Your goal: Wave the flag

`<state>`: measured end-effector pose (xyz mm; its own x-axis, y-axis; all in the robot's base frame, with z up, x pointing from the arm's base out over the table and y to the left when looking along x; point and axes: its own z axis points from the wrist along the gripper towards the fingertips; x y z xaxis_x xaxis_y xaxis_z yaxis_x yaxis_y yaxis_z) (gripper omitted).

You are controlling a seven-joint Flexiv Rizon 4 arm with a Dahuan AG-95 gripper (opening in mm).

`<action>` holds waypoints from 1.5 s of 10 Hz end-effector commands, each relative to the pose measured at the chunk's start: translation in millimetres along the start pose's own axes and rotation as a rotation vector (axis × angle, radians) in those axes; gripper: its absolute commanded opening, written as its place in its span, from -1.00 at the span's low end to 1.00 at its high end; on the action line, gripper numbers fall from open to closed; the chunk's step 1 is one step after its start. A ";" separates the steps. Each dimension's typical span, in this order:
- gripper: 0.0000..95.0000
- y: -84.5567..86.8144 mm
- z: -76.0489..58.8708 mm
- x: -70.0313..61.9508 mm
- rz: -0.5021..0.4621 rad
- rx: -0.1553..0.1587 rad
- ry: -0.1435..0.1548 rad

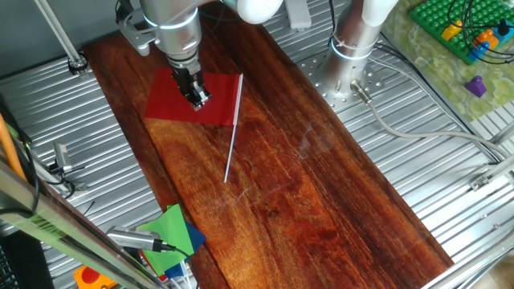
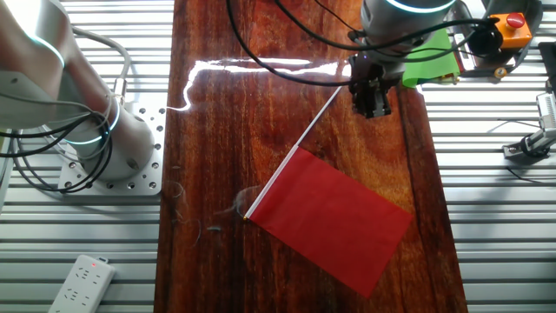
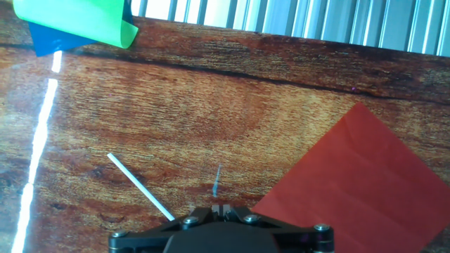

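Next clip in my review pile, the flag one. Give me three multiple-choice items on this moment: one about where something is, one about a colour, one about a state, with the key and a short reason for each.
1. Where does the flag lie?
A. Flat on the wooden board
B. Standing upright in a holder
C. On the grooved metal surface beside the board

2. What colour is the flag's stick?
A. Black
B. White
C. Yellow

3. What is the tool doing with the flag?
A. Holding the cloth up in the air
B. Holding the stick upright
C. Not holding it; the flag lies free on the board

Key:
1 A: both fixed views show cloth and stick flat on the wooden board.
2 B: the thin stick reads white against the dark wood in every view.
3 C: the hand view shows nothing between the tool's fingers, while cloth and stick lie on the wood below.
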<state>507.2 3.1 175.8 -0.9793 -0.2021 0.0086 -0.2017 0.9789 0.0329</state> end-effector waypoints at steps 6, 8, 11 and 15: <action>-1.00 0.5 -1.8 -0.1 0.003 0.000 -0.004; -1.00 0.5 -1.8 -0.2 0.010 -0.003 -0.006; -1.00 1.7 -5.8 -8.7 -0.009 -0.013 0.009; -1.00 3.8 -11.2 -39.1 -0.031 -0.044 0.058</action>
<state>548.2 14.8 186.1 -0.9693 -0.2362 0.0687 -0.2307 0.9697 0.0801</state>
